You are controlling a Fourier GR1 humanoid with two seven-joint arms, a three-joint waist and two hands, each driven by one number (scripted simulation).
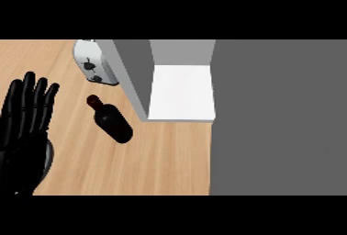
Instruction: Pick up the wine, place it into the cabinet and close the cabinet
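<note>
Since neither hand has hold of anything, I'd judge the job to be at its first step, the pick-up, with the placing and the closing not yet begun. The dark glass wine bottle (112, 121) is on the pale wooden bench (156, 160), apart from everything else. Its dark red neck points up toward the silver toaster (94, 62) at the back. From this steep angle I can't tell whether it stands or lies.

Just to its right is the grey cabinet (133, 73), open, with a white inner floor (181, 94) showing. That floor lies between a slanted grey wall on the bottle's side and a broad darker grey panel (278, 114) that fills the right of the view. Whether that panel is the swung-out door or the cabinet's top I can't say.

The black left hand (25, 124) shows at the left edge, open, fingers straight and pointing up. It is resting well to the left of the bottle and touches nothing that I can see. The right hand is out of view.

To my eye the next move calls for a hand to come in beside the bottle's wide lower body and curl round it there rather than at the thin neck. The cabinet wall crowds the bottle's right side, so the room to approach is on its left and front. Once lifted, the bottle would have to clear that wall before it could be set on the white floor.
</note>
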